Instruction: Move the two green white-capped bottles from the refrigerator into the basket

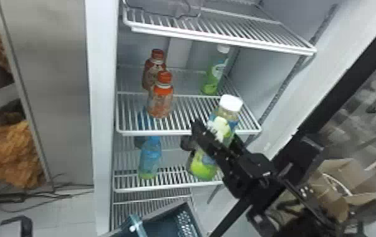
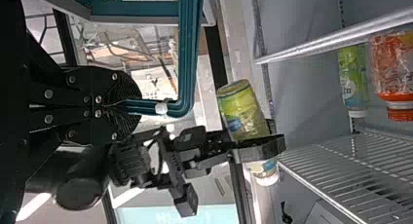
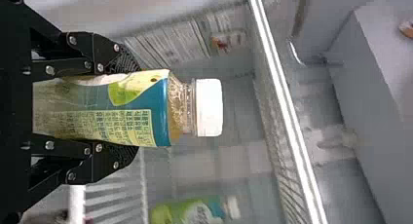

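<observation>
Up in front of the middle shelf, my right gripper (image 1: 218, 138) is shut on a green white-capped bottle (image 1: 230, 108), which leans with its cap up. From the right wrist view, the right gripper (image 3: 131, 108) clasps the label of this bottle (image 3: 160, 109), cap pointing away. Another green white-capped bottle (image 1: 216, 74) stands at the back right of the middle shelf. Below, the dark basket (image 1: 162, 212) is partly in sight with its teal handle (image 1: 138, 226). In the left wrist view, the left gripper (image 2: 132, 106) is shut on that handle (image 2: 187, 53).
Two red-capped bottles (image 1: 160, 101) stand left on the middle shelf (image 1: 193, 132). A blue bottle (image 1: 150, 157) is on the shelf below. An upper wire shelf (image 1: 228, 41) overhangs them. The black-framed door (image 1: 354, 75) and a cardboard box (image 1: 346, 179) are at the right.
</observation>
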### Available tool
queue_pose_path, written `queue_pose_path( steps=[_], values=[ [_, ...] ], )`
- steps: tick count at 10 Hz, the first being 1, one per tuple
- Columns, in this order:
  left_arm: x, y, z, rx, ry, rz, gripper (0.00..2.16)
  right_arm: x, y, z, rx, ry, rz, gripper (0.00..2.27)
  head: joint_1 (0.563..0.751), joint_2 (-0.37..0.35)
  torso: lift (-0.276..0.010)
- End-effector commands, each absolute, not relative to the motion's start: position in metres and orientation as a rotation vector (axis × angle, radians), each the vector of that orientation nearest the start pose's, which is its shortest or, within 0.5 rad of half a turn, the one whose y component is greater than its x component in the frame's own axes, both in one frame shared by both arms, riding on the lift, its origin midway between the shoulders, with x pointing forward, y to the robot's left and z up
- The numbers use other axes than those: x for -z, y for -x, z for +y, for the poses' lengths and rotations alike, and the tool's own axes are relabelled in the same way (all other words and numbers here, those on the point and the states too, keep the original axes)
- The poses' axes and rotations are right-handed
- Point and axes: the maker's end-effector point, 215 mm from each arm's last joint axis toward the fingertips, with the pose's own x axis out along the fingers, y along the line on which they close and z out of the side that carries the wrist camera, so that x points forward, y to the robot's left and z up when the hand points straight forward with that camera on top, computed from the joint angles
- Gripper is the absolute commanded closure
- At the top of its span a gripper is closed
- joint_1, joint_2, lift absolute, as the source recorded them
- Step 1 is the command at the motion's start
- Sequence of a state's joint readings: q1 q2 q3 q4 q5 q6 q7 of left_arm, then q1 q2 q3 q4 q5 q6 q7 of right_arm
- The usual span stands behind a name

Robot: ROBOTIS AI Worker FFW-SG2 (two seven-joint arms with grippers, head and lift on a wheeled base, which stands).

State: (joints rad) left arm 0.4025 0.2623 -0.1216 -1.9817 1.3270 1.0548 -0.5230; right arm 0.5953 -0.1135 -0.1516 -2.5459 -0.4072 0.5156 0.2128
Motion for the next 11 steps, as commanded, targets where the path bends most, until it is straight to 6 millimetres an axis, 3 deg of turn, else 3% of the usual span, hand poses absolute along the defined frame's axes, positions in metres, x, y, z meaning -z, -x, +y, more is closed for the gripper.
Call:
queue_pose_path(
  steps=[1, 2, 5, 8, 11],
  values=[
    [0.338, -0.248, -0.030, 1.184, 1.239, 0.835, 1.21, 0.248, -0.378, -0.163, -0.394, -0.228, 0.203, 1.05, 0.695, -0.350, -0.004],
    [0.339, -0.248, -0.029, 1.181, 1.240, 0.835, 1.21, 0.260, -0.362, -0.154, -0.413, -0.234, 0.275, 1.05, 0.695, -0.350, -0.004],
    [0.339, -0.247, -0.029, 1.183, 1.240, 0.838, 1.21, 0.270, -0.340, -0.148, -0.423, -0.250, 0.349, 1.05, 0.695, -0.347, -0.004],
    [0.340, -0.246, -0.029, 1.180, 1.240, 0.841, 1.21, 0.293, -0.310, -0.146, -0.416, -0.270, 0.474, 1.05, 0.695, -0.350, -0.004],
    [0.341, -0.245, -0.030, 1.182, 1.238, 0.848, 1.21, 0.316, -0.288, -0.131, -0.421, -0.355, 0.576, 1.05, 0.695, -0.350, -0.004]
  ],
)
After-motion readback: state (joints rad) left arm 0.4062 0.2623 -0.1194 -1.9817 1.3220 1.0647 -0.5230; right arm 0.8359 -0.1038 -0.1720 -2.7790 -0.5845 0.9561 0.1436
